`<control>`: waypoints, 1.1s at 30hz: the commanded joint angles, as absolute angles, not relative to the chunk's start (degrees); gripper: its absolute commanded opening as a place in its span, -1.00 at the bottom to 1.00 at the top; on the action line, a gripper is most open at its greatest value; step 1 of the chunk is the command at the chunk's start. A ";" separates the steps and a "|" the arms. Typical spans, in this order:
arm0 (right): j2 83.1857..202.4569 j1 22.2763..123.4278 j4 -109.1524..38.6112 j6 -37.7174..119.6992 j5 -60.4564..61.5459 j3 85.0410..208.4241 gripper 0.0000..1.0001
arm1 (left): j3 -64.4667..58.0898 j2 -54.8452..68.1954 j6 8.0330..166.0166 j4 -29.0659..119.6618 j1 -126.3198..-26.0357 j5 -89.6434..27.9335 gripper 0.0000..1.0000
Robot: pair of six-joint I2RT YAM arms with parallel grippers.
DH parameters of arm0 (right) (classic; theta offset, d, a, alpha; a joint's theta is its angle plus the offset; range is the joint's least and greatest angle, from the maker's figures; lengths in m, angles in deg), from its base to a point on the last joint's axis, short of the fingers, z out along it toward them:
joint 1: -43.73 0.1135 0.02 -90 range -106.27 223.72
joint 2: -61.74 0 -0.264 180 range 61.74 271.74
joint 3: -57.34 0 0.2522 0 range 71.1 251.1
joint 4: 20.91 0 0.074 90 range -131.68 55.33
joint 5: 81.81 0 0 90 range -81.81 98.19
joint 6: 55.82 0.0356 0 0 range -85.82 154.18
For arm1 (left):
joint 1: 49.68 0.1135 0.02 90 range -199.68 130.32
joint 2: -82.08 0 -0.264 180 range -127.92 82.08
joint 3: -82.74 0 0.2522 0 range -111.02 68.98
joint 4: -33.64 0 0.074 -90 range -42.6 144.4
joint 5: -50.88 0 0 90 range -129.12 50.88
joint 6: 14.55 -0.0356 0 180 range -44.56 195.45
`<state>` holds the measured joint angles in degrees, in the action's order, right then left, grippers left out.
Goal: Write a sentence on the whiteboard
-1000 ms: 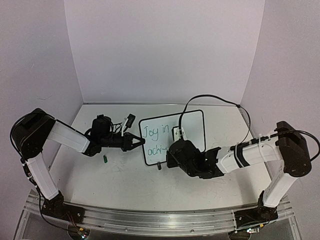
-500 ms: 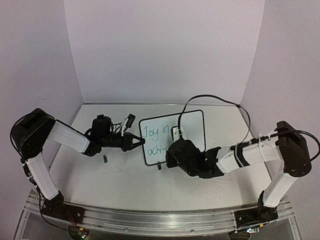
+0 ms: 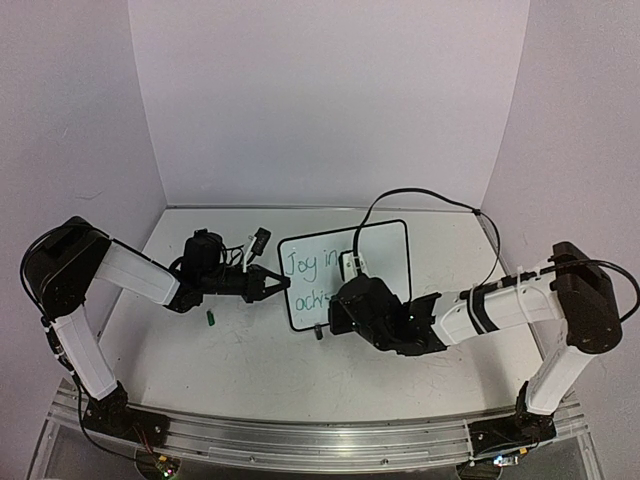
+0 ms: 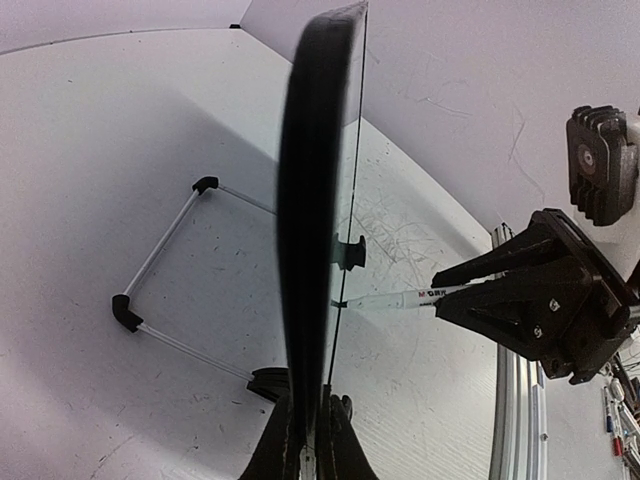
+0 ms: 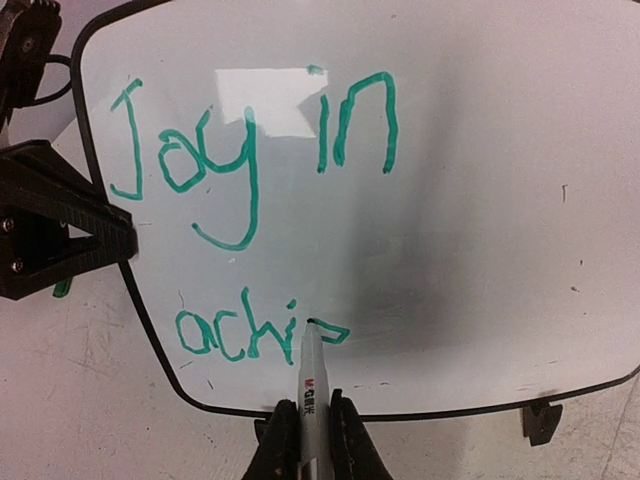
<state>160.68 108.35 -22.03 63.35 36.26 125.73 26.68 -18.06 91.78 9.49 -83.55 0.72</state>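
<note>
Two end effectors share the work at this moment. We see the left end effector clenched on the left edge of the whiteboard, which stands on its clip feet near the middle of the tabletop, between the two arms. The right end effector grasps a marker, whose tip touches the board at the end of the lower line. Of the sentence, the upper line reads "Joy in". The lower line reads "achi", followed by a partly drawn letter under the tip. We judge the step in hand to be the writing of the second line, with its word only about half formed. The next move calls for closing this letter with the tip in light contact. We then expect short steps to the right, where bare board remains. The left grip must hold firm so that the board does not rock under the pen.
</note>
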 commanded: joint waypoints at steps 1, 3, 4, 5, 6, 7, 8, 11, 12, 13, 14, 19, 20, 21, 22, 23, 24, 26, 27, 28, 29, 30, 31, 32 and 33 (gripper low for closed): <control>162.01 107.95 -21.17 64.01 35.92 127.12 -1.00 | 24.98 -16.88 90.12 10.80 -84.08 0.33 -1.00; 161.98 107.98 -21.57 64.56 35.92 126.80 -1.00 | 25.00 -16.88 90.12 10.81 -84.05 0.35 -1.00; 161.91 107.99 -21.75 64.84 35.99 126.56 -1.00 | 25.01 -16.89 90.12 10.83 -84.04 0.31 -1.00; 161.84 108.00 -22.05 65.16 36.21 126.33 -1.00 | 25.01 -16.90 90.12 10.79 -84.04 0.33 -1.00; 161.75 108.02 -22.34 65.36 36.39 126.17 -1.00 | 25.02 -16.89 90.12 10.76 -84.04 0.35 -1.00; 161.69 108.00 -22.53 65.55 36.47 125.99 -1.00 | 25.00 -16.91 90.11 10.82 -84.05 0.35 -1.00; 161.62 107.98 -22.70 65.70 36.51 125.79 -1.00 | 24.97 -16.96 90.11 10.85 -84.05 0.33 -1.00; 161.64 107.98 -23.10 66.38 36.40 125.37 -1.00 | 24.99 -16.89 90.12 10.89 -84.09 0.31 -1.00; 161.64 107.98 -23.15 66.53 36.37 125.26 -1.00 | 24.96 -16.93 90.12 10.91 -84.08 0.32 -1.00; 161.61 108.02 -23.20 66.66 36.37 125.13 -1.00 | 24.94 -16.97 90.12 10.93 -84.05 0.34 -1.00; 161.59 108.11 -23.24 66.74 36.39 124.99 -1.00 | 24.92 -16.97 90.12 10.91 -84.04 0.35 -1.00; 161.34 108.07 -23.41 67.09 36.52 124.56 -1.00 | 25.02 -16.89 90.12 10.90 -84.04 0.35 -1.00; 161.26 108.10 -23.40 67.19 36.51 124.44 -1.00 | 24.98 -16.88 90.12 10.90 -84.04 0.33 -1.00; 161.18 108.09 -23.42 67.26 36.44 124.33 -1.00 | 24.97 -16.90 90.12 10.88 -84.04 0.34 -1.00; 161.15 108.12 -23.47 67.29 36.44 124.26 -1.00 | 24.99 -16.89 90.12 10.90 -84.04 0.35 -1.00; 161.15 108.16 -23.52 67.34 36.46 124.14 -1.00 | 24.99 -16.88 90.12 10.91 -84.04 0.34 -1.00; 161.13 108.17 -23.57 67.43 36.49 123.96 -1.00 | 24.96 -16.85 90.12 10.89 -84.04 0.34 -1.00; 161.06 108.21 -23.60 67.60 36.57 123.71 -1.00 | 24.97 -16.80 90.12 10.96 -84.04 0.20 -1.00; 161.00 108.22 -23.60 67.65 36.55 123.61 -1.00 | 24.95 -16.86 90.12 10.93 -84.04 0.27 -1.00; 160.99 108.18 -23.60 67.71 36.54 123.57 -1.00 | 24.90 -16.88 90.12 10.95 -84.04 0.28 -1.00; 161.03 108.16 -23.60 67.67 36.60 123.57 -1.00 | 24.90 -16.88 90.12 11.00 -84.04 0.31 -1.00; 161.09 108.17 -23.64 67.60 36.58 123.57 -1.00 | 24.89 -16.88 90.12 10.94 -84.04 0.34 -1.00; 161.17 108.19 -23.67 67.58 36.65 123.57 -1.00 | 24.89 -16.88 90.12 10.96 -84.04 0.34 -1.00; 161.25 108.19 -23.72 67.61 36.74 123.57 -1.00 | 24.88 -16.88 90.12 10.96 -84.04 0.35 -1.00; 161.29 108.18 -23.82 67.70 36.95 123.58 -1.00 | 24.89 -16.87 90.12 10.97 -84.04 0.35 -1.00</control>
